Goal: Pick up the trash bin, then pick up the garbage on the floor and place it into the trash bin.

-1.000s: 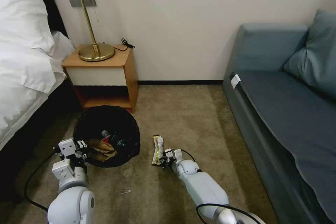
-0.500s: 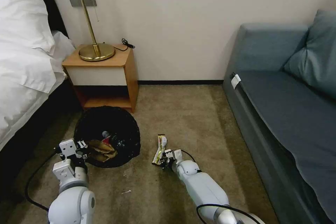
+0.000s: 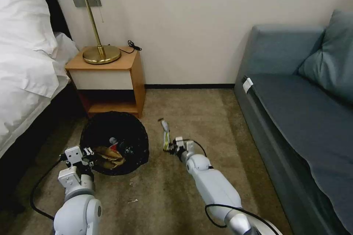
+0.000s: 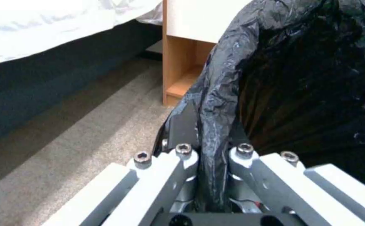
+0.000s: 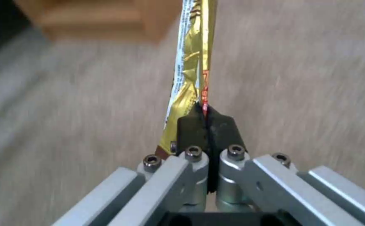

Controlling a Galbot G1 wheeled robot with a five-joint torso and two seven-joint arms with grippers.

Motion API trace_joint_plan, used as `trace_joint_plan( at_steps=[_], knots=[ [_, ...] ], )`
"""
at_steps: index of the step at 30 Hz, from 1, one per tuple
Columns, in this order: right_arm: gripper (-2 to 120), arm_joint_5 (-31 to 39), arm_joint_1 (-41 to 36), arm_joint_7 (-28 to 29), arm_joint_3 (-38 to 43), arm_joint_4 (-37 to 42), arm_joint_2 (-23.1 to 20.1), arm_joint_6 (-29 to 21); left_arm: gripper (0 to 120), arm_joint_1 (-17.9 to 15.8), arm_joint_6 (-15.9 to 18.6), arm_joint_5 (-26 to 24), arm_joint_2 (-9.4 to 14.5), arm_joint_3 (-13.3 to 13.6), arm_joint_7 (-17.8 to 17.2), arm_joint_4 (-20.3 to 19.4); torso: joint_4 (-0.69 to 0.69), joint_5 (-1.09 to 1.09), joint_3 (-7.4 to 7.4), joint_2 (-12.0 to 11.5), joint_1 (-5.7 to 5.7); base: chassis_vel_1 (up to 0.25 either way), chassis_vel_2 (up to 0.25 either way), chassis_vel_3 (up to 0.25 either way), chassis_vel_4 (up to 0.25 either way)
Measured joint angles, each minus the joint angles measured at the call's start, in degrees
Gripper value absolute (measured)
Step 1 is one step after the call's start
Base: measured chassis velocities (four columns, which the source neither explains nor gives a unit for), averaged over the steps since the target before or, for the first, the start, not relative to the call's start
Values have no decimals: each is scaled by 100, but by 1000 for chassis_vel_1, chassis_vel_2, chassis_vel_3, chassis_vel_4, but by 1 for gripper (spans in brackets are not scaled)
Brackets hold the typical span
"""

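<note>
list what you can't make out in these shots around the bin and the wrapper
- Trash bin wall: head view, covered by its black bag; white plastic unseen.
- Bin contents under the brown paper: head view, too dark and small to name.
- Snack wrapper print: right wrist view, blurred; its far end is cut off by the frame edge.
- Bin rim inside the left end effector: left wrist view, bag folds hide it.
</note>
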Motion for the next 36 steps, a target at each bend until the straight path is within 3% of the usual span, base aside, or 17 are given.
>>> trace_joint_plan(
  at_steps=[9,13,17,22,29,36],
  knots=[
    [0,127,76,121,147,603,-1,76,3,-35,9,-52,48,-13,1,26,0,0,0,0,0,0,0,0,0],
    [0,423,-21,291,-46,1321,0,44,3,-49,8,-73,58,-6,1,99,0,0,0,0,0,0,0,0,0],
    [0,108,-87,349,-266,1970,-1,364,3,-39,2,-74,71,29,3,127,0,0,0,0,0,0,0,0,0],
    [0,116,-178,383,-533,2697,-2,375,3,-37,-2,-80,98,7,4,129,0,0,0,0,0,0,0,0,0],
    [0,207,-584,-109,-974,3717,-379,309,3,-85,-5,-106,94,3,-8,199,0,0,0,0,0,0,0,0,0],
    [0,228,-866,-220,-1193,4178,-597,233,3,-105,-12,-106,85,25,-22,227,-1,1,0,0,0,0,0,0,0]
  ],
)
